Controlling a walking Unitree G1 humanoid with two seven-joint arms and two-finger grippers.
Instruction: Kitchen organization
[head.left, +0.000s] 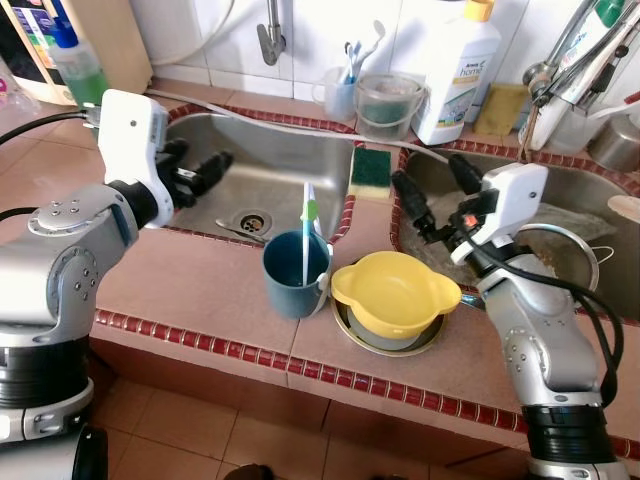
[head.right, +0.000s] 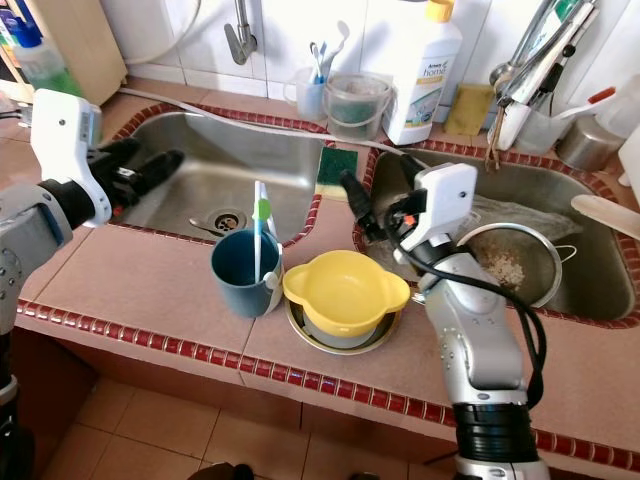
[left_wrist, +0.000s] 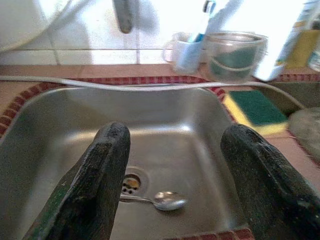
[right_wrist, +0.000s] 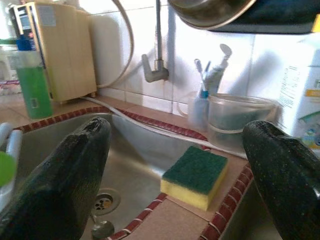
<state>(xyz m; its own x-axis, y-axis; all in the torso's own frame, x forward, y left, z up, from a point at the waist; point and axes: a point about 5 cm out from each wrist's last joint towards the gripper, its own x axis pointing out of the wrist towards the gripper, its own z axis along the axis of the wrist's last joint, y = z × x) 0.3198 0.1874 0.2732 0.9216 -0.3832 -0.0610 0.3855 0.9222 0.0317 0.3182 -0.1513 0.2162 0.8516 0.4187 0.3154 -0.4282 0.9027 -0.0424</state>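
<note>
Countertop (head.left: 200, 290) of terracotta tile with red trim, holding two steel sinks below a white-tiled wall. On the front ledge a blue cup (head.left: 296, 273) with a toothbrush (head.left: 308, 225) stands just beside a yellow bowl (head.left: 394, 293); a sponge (head.left: 369, 170) lies on the divider, a spoon (left_wrist: 162, 200) by the left drain. My left gripper (head.left: 205, 172) hovers over the left sink, fingers apart, empty — my right gripper (head.left: 432, 195), equally spread, holds nothing above the divider.

Spoon (head.left: 243, 231) flat in left sink (head.left: 270, 150)
</note>
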